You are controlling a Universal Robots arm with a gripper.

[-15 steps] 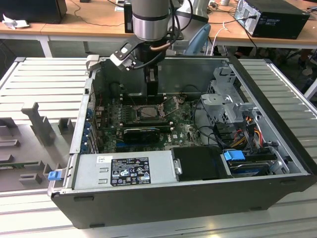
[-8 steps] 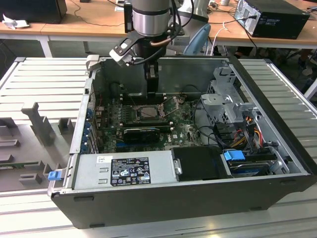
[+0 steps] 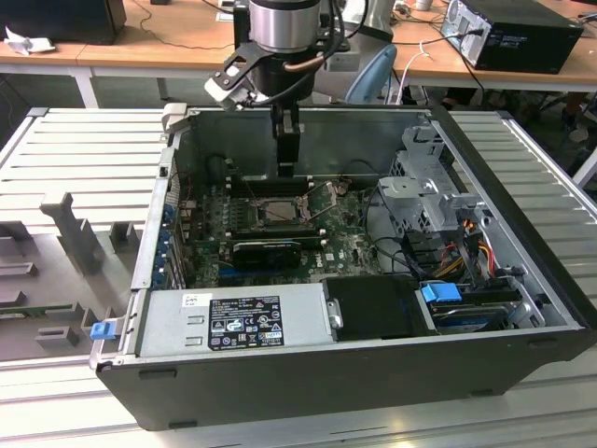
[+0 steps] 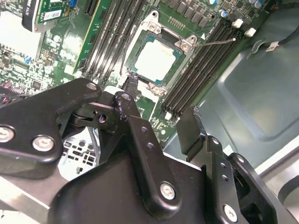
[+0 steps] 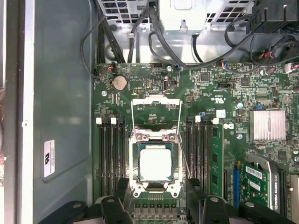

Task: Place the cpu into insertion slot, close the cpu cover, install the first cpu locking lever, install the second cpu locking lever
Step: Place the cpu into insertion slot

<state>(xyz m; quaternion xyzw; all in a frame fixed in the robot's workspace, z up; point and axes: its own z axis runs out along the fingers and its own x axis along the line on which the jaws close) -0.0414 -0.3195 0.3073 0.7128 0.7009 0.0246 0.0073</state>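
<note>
The cpu (image 5: 155,163) (image 4: 156,58), a pale square chip, lies flat in the insertion slot (image 5: 135,164) (image 3: 280,211) on the green board. Beyond the socket the cpu cover (image 5: 156,99), a thin metal frame with a big cut-out, stands swung open. A thin wire locking lever (image 4: 216,42) (image 5: 132,116) sticks out beside the socket, unlatched. My gripper (image 3: 287,168) (image 5: 159,186) (image 4: 161,100) hangs just above the socket. It is open and holds nothing, with one black finger (image 5: 124,186) on each side of the socket's near edge.
Long black memory slots (image 5: 110,158) (image 5: 202,154) flank the socket. A black expansion card (image 3: 266,252) lies nearby. A grey power supply (image 3: 233,322) fills the case front, and a drive cage (image 3: 424,191) with cables stands at the exterior view's right. Case walls (image 5: 60,116) enclose it.
</note>
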